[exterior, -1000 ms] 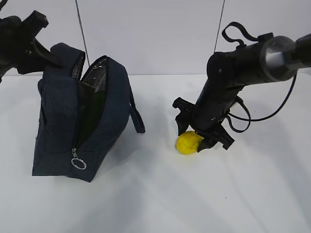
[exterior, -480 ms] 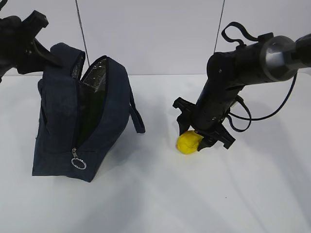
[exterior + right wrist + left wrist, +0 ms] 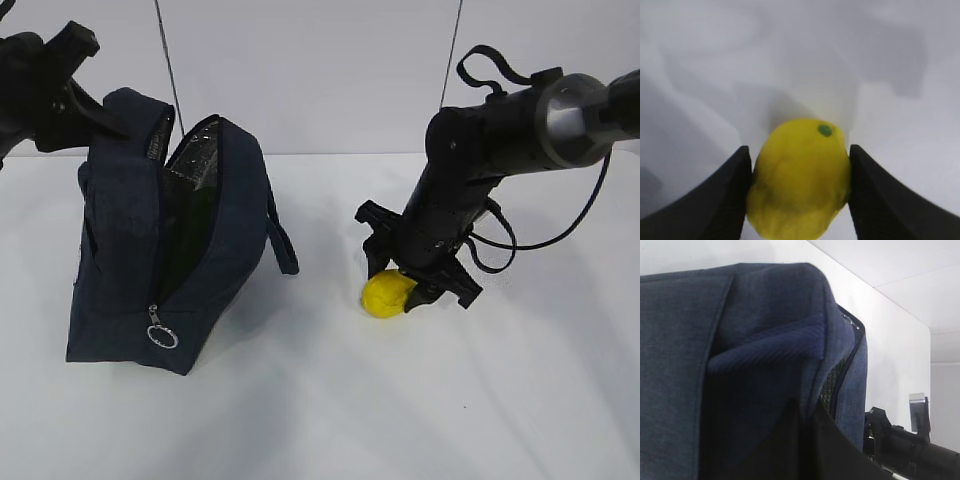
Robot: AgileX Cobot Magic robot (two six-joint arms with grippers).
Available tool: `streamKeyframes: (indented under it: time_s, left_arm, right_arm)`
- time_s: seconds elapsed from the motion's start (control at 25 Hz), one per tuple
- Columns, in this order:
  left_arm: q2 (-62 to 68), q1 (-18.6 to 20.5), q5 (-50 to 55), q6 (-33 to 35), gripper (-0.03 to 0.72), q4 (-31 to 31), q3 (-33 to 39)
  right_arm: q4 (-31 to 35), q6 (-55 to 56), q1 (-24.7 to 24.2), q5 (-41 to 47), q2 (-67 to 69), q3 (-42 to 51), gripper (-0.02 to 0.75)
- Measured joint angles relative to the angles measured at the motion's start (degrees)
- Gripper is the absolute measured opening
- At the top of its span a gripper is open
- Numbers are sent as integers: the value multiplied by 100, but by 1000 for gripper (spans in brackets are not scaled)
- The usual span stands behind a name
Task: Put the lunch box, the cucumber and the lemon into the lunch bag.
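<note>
Right hand (image 3: 799,172) closed onto lemon (image 3: 799,177), arm angled down.

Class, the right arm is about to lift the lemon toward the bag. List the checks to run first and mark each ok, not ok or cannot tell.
1. Right gripper fingers on both sides of the lemon: ok.
2. Grip firm enough to lift: cannot tell.
3. Lunch bag mouth unzipped and gaping: ok.
4. Left gripper at the bag's top edge, seemingly holding it: ok.
5. Room inside for the lemon: cannot tell; interior is dark.
6. Table between lemon and bag clear: ok.
</note>
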Motion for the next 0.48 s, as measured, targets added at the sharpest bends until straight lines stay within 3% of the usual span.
streamKeyframes:
  time_s: [0.24, 0.48]
  left_arm:
    - [0, 0, 0, 0, -7, 0, 0]
    - [0, 0, -13, 0, -7, 0, 0]
  right_arm:
    - [255, -222, 0, 516, 0, -234, 439]
    - [74, -1189, 0, 1658, 0, -1280, 439]
